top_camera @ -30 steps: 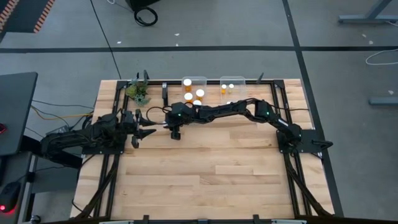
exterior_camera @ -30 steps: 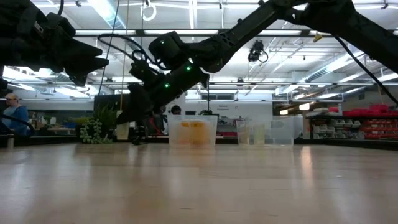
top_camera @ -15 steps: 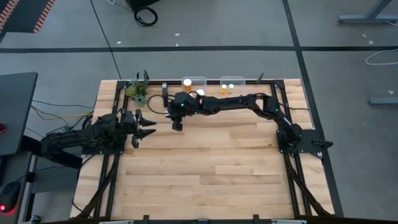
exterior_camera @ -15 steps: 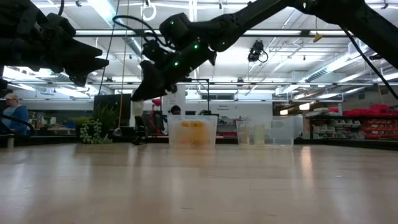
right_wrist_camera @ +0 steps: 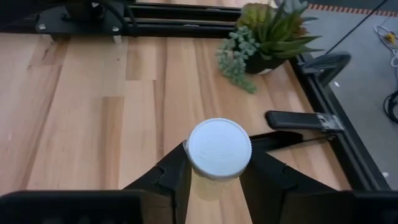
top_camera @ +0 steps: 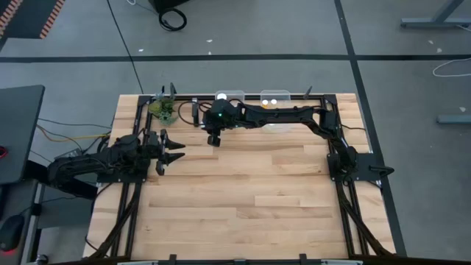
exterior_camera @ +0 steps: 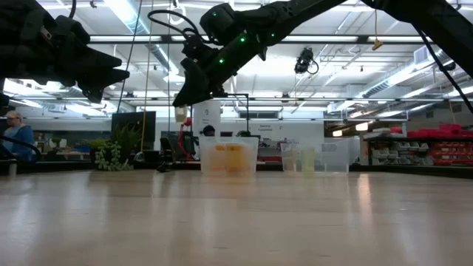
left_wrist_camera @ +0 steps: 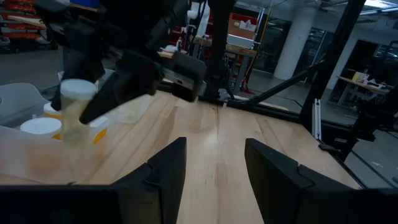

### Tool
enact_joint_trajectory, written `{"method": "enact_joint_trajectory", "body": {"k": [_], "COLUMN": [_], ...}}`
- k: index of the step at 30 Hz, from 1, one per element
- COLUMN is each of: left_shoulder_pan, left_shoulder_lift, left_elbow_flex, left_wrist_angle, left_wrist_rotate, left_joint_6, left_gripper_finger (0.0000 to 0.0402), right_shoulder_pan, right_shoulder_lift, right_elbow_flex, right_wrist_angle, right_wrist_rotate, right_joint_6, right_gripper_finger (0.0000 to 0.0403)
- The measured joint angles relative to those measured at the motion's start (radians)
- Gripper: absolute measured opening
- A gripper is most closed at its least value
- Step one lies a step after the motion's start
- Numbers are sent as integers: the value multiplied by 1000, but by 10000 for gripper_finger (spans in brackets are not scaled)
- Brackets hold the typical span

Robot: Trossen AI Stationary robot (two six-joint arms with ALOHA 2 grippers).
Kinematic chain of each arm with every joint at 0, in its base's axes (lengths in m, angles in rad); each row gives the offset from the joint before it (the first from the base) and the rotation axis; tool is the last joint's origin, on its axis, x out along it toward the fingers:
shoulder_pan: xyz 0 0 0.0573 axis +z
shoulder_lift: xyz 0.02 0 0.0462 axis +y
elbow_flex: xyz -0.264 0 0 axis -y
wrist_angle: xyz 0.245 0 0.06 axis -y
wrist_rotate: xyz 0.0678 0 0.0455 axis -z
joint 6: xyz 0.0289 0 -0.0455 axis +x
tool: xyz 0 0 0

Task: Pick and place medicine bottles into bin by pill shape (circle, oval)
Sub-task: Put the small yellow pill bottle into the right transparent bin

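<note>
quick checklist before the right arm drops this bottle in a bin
1. Grip: the right gripper is shut on the medicine bottle, cap up: ok.
2. Height: bottle is carried well above the table: ok.
3. Position: gripper is beside the left bin, not over it: not ok.
4. Room in that bin: bottles already inside, free space cannot tell.
5. Pill shape in the held bottle: cannot tell.
6. Left gripper waits open at the table's left, clear of the path: ok.
</note>
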Motion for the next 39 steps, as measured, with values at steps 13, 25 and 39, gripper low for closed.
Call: {"method": "enact_joint_trajectory", "body": {"k": [13, 25, 39], "left_shoulder_pan": [0, 0, 0], "left_shoulder_lift": [0, 0, 0], "left_elbow_flex": [0, 0, 0], "left_wrist_angle": [0, 1, 1], "left_wrist_rotate": [0, 0, 0], "left_joint_6": [0, 0, 0], "left_gripper_finger": [172, 172, 172], "right_shoulder_pan": [-30, -43, -95], "right_shoulder_lift": [-8, -79, -402], "right_elbow_flex": [0, -1, -378], "right_wrist_angle": [-72, -144, 3], "right_wrist_rotate": [31, 48, 110], "right_joint_6": [-7, -24, 18], "right_gripper_finger": [129, 129, 129]}}
